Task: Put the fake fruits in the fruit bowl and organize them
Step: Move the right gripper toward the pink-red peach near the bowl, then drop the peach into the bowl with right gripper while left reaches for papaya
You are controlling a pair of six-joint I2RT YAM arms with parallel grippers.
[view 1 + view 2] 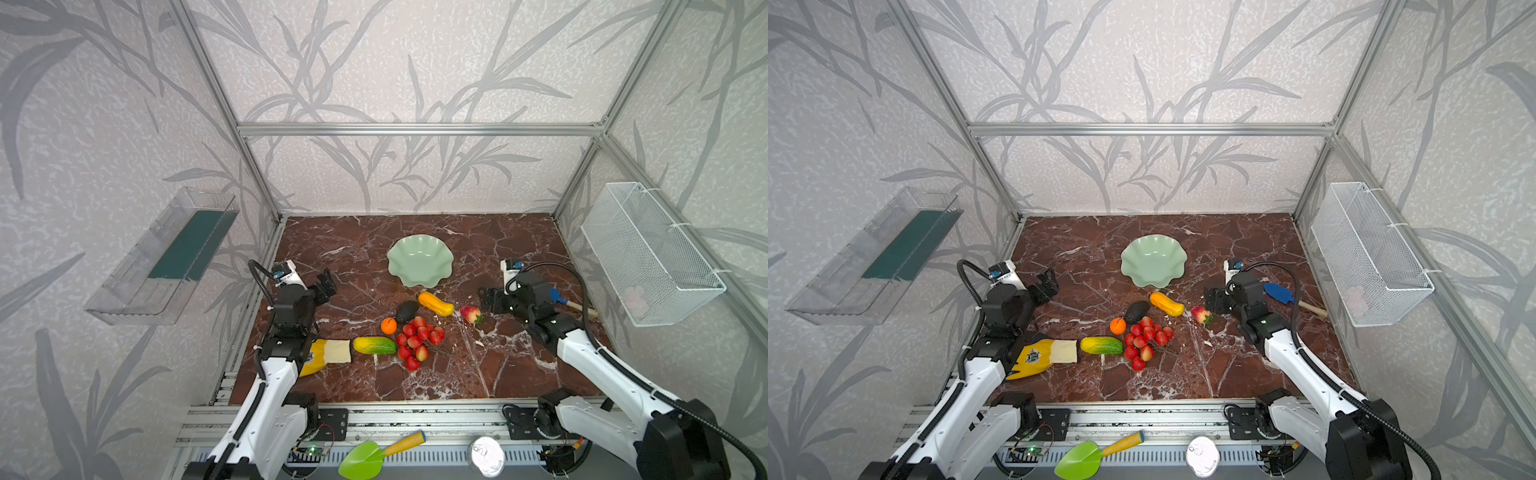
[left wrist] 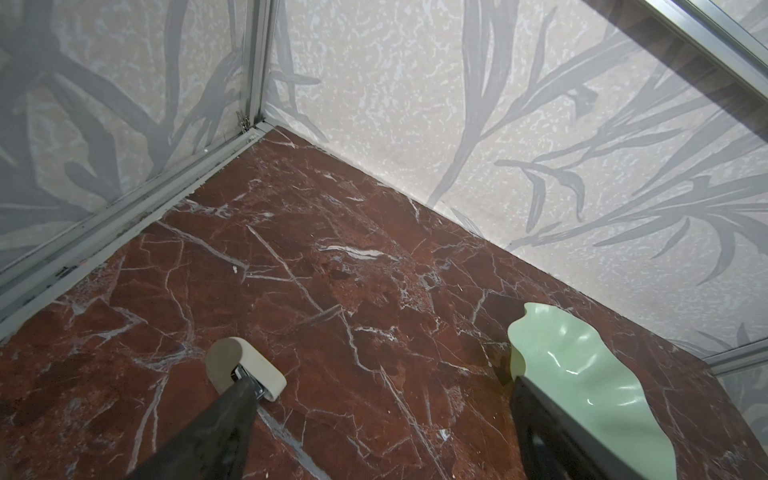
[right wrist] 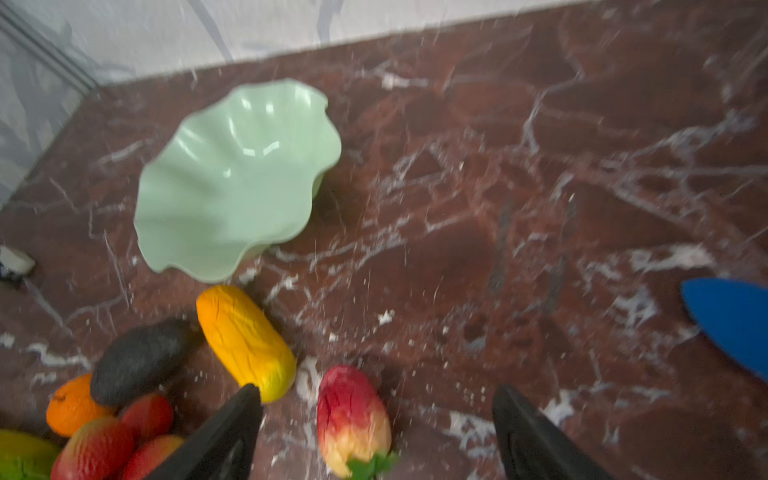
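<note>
We log the right gripper (image 3: 376,390) spread, empty, facing the glossy red plastic strawberry (image 3: 353,419); we should centre on it before closing, since the skin looks slippery; left gripper (image 2: 380,382) likewise spread, holding nothing.

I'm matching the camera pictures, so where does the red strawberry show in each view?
Top view: strawberry right of the orange-yellow fruit.
Top view: strawberry, same place.
Left wrist: not in it.
Right wrist: strawberry between the tips of the open right claw.
Shared landmark: the fruit bowl, all four.
</note>
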